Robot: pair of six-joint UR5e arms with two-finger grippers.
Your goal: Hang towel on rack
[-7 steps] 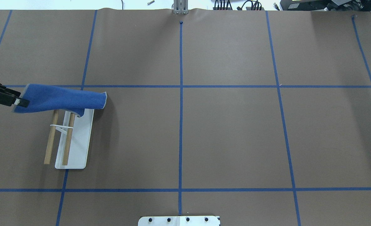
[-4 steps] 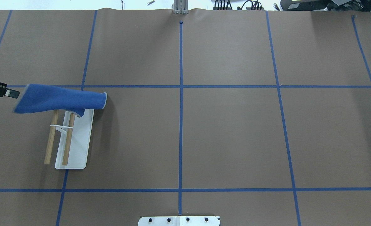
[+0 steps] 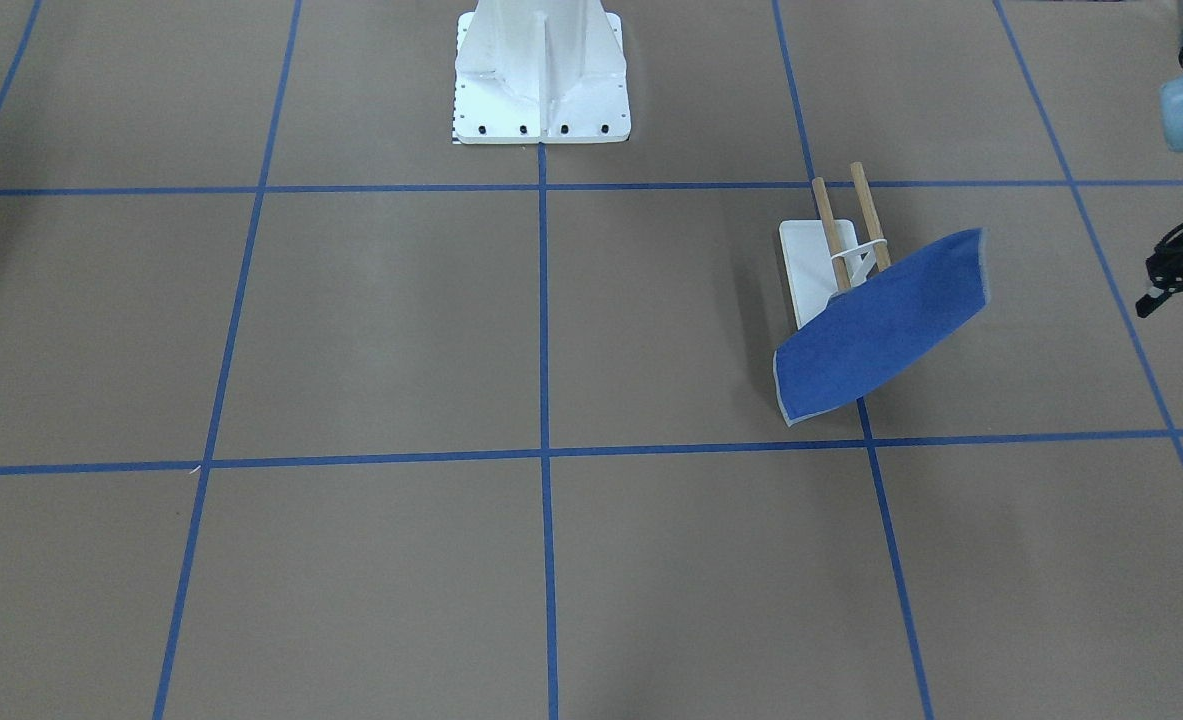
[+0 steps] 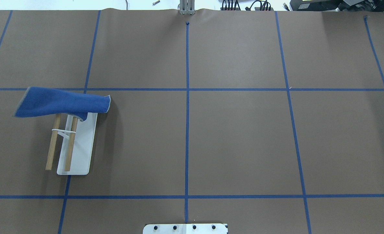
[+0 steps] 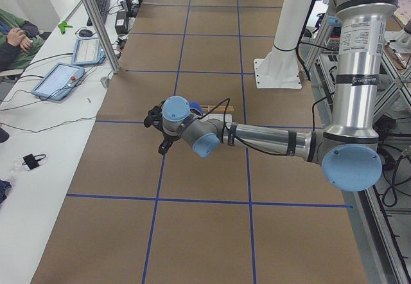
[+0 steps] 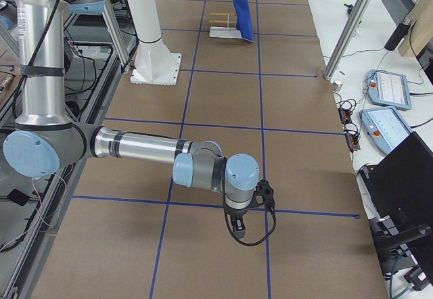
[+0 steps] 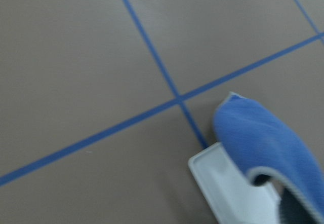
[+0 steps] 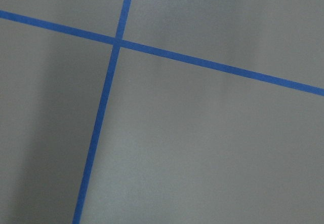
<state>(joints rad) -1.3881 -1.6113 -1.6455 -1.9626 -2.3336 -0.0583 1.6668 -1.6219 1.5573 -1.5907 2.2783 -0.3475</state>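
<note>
Left gripper [image 3: 1173,268] hangs out at the side, clear of the towel [image 4: 62,103], and its jaws are wide open. Right gripper [image 6: 238,226] points down over the brown table [image 4: 230,139], well apart, its jaw gap unreadable. The towel lies draped across the far ends of the rack's [image 4: 81,149] two dowels [image 4: 69,146].
</note>
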